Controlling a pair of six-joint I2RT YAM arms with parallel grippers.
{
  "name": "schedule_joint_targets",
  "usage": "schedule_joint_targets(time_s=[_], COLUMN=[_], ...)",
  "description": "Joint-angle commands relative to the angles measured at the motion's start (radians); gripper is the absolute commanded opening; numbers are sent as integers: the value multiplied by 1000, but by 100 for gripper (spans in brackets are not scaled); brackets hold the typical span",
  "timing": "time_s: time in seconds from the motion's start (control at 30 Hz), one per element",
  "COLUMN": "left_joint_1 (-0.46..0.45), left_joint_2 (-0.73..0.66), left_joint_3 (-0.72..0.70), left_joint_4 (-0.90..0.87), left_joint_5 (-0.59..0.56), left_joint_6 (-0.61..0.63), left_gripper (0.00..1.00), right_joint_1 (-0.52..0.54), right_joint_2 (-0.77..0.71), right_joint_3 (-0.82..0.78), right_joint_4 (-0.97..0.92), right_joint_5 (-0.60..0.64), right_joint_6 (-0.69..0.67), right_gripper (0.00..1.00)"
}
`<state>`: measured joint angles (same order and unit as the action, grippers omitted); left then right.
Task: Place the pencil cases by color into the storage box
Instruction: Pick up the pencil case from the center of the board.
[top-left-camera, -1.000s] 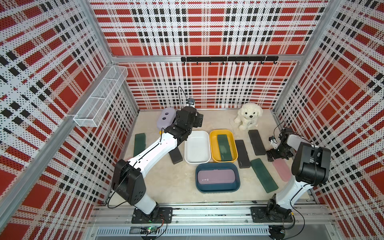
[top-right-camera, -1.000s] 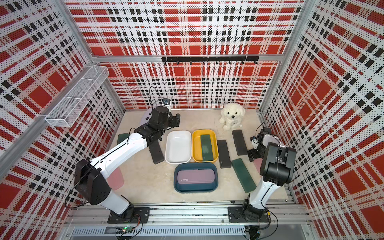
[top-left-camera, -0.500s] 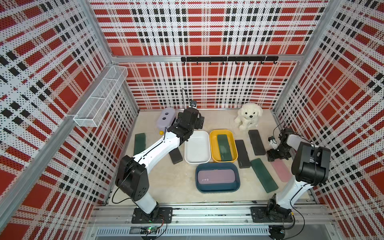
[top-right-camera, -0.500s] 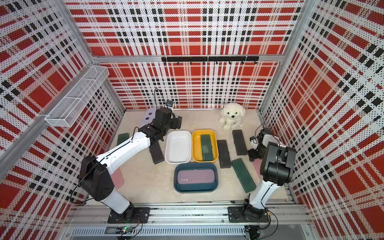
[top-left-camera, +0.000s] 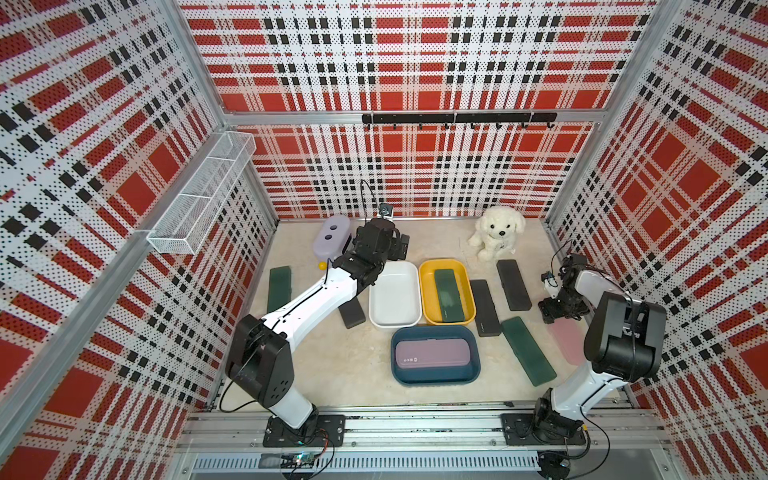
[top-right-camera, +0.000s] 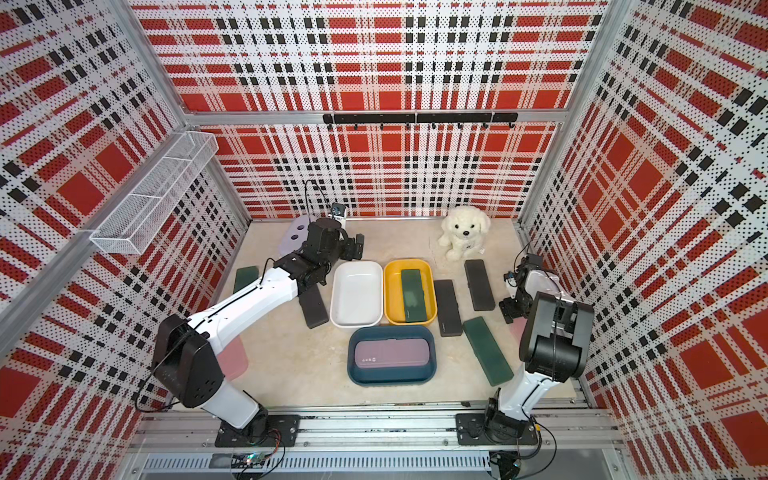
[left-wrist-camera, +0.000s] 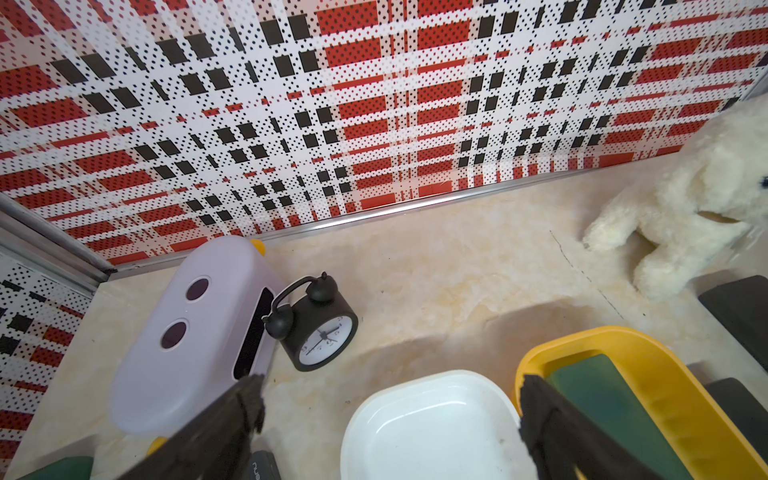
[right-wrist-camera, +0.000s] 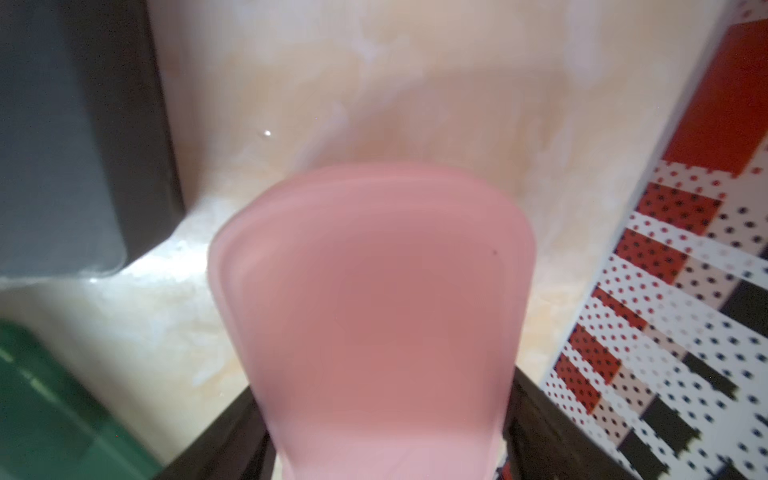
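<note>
While the right gripper sits clamped across one end of the pink pencil case, tilted up off the table by the right wall | left gripper hangs wide open, empty, near the white bin | we judge the case light, stiff, slick-shelled | we'd grip across its narrow width; end hold may sag.

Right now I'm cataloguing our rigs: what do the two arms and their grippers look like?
Both the left arm and right arm have white rounded links, bulky black joint housings and thin black cables. The left gripper and right gripper are black, with dark fingers.
</note>
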<state>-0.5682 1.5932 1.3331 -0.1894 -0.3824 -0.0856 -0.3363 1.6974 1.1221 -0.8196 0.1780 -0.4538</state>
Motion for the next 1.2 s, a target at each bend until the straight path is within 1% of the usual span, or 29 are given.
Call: schedule_joint_targets(time_s=[0.0, 0.17, 0.23, 0.33, 0.53, 0.77, 0.83, 0.97, 1.07, 1.17], left_joint_1=[-1, 15, 22, 35, 58, 86, 91, 93, 97, 111], left_joint_2=[-55, -84, -95, -107, -145, -206, -215, -230, -240, -257], left_joint_3=[-30, -63, -76, -97, -140, -200, -211, -233, -241, -255], left_joint_4=[56, 84, 94, 100, 104, 124, 123, 110, 93, 85], left_joint_5=[31, 62, 76, 86, 82, 62, 58, 11, -26, -38], left_joint_6=[-17, -50, -69, -89, -116, -170, -181, -204, -228, -255], left_gripper=[99, 99, 99, 99, 99, 99, 99, 99, 99, 99], right_joint_1=[-1, 12, 40, 112, 281, 518, 584, 721, 820, 912], right_joint_2=[-75, -160, -185, -214, -262, -298, -300, -290, -276, -249], right_joint_3=[37, 45, 53, 76, 128, 157, 161, 172, 180, 190], right_joint_4=[-37, -42, -50, -62, -81, -97, -101, -112, -119, -131], right_joint_5=[21, -36, -59, -101, -163, -209, -207, -188, -164, -132], right_joint_6=[-16, -50, -64, -87, -141, -221, -229, -232, -222, -211], right_gripper=[78, 78, 78, 78, 78, 78, 78, 78, 78, 78])
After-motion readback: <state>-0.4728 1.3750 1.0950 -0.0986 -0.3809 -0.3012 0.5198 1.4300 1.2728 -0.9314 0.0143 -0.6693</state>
